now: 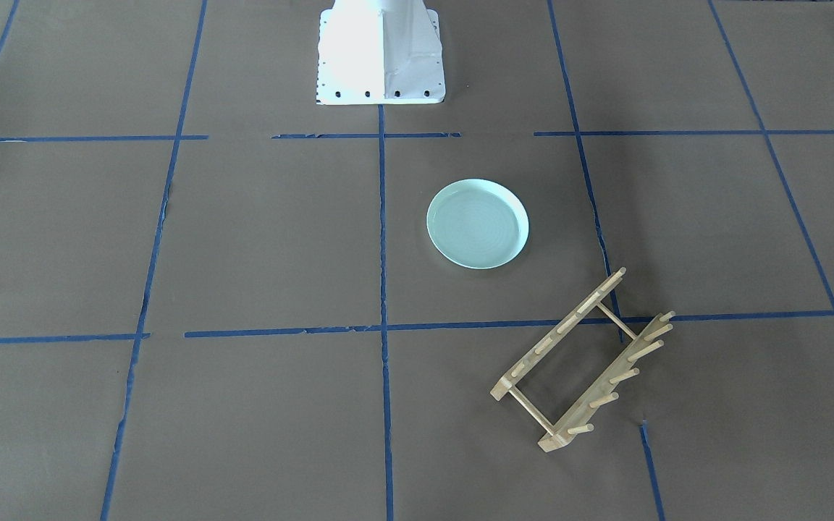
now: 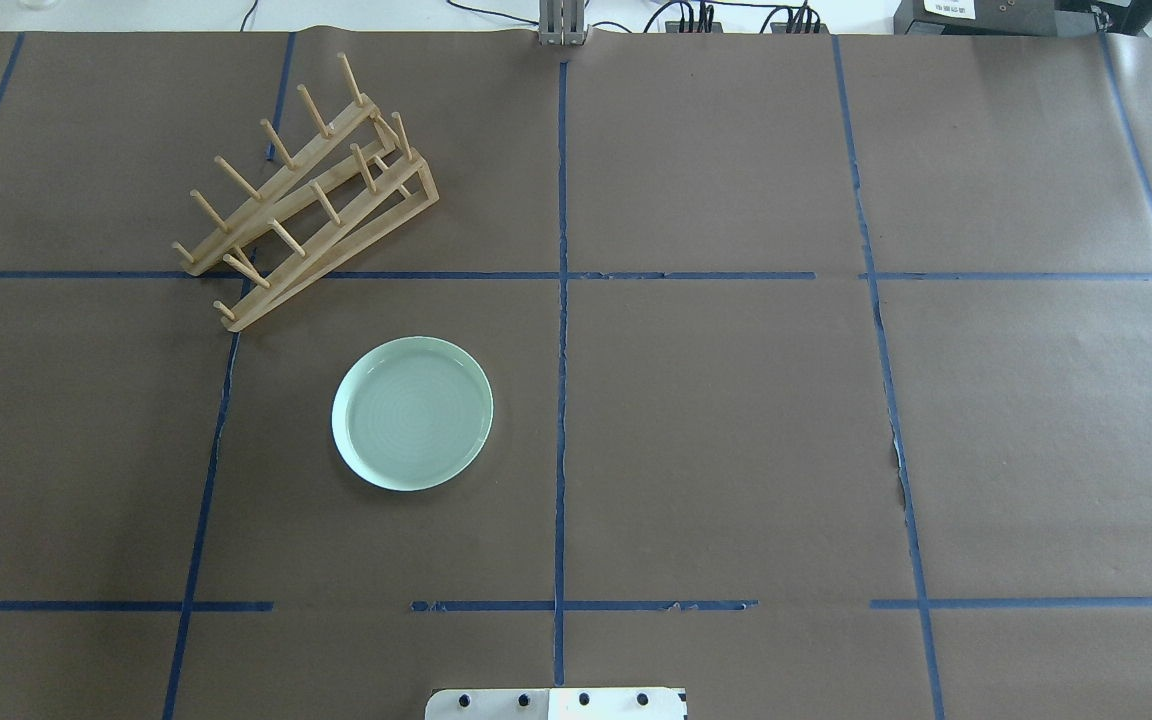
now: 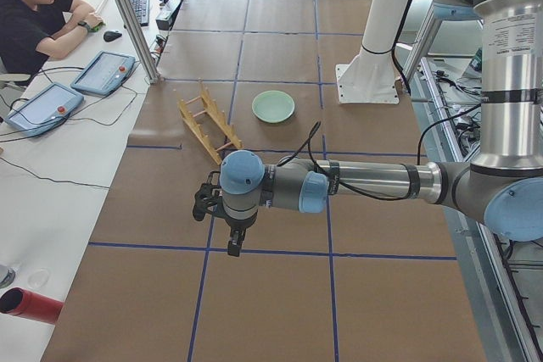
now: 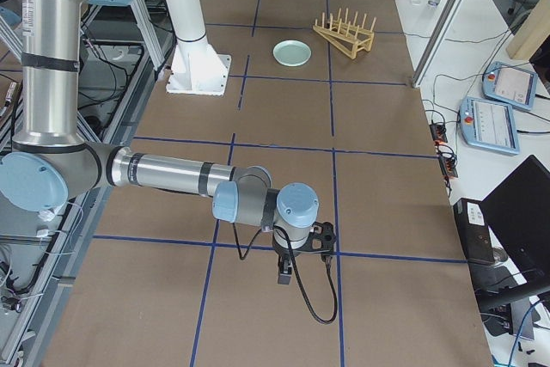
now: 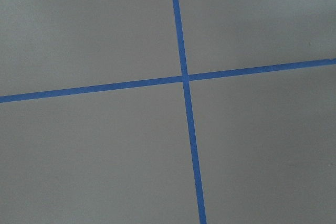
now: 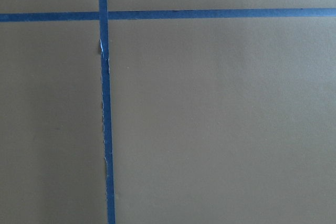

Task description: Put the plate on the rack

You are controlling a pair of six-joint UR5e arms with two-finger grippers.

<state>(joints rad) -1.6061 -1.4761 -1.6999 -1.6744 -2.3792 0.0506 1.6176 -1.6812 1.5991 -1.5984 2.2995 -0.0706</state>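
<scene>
The pale mint-green plate (image 2: 412,413) lies flat, face up, on the brown table, left of centre in the overhead view; it also shows in the front view (image 1: 478,223). The light wooden rack (image 2: 306,190) stands diagonally beyond it, apart from it, pegs up, empty (image 1: 582,362). My left gripper (image 3: 233,239) shows only in the exterior left view, far from the plate (image 3: 273,106), well above the table. My right gripper (image 4: 286,277) shows only in the exterior right view, at the table's other end. I cannot tell whether either is open. Both wrist views show only table and tape.
The white robot base (image 1: 379,54) stands at the table's near edge. Blue tape lines (image 2: 562,300) grid the brown paper. An operator (image 3: 34,6) sits at a side bench with tablets (image 3: 103,72). A red cylinder (image 3: 34,305) lies on that bench.
</scene>
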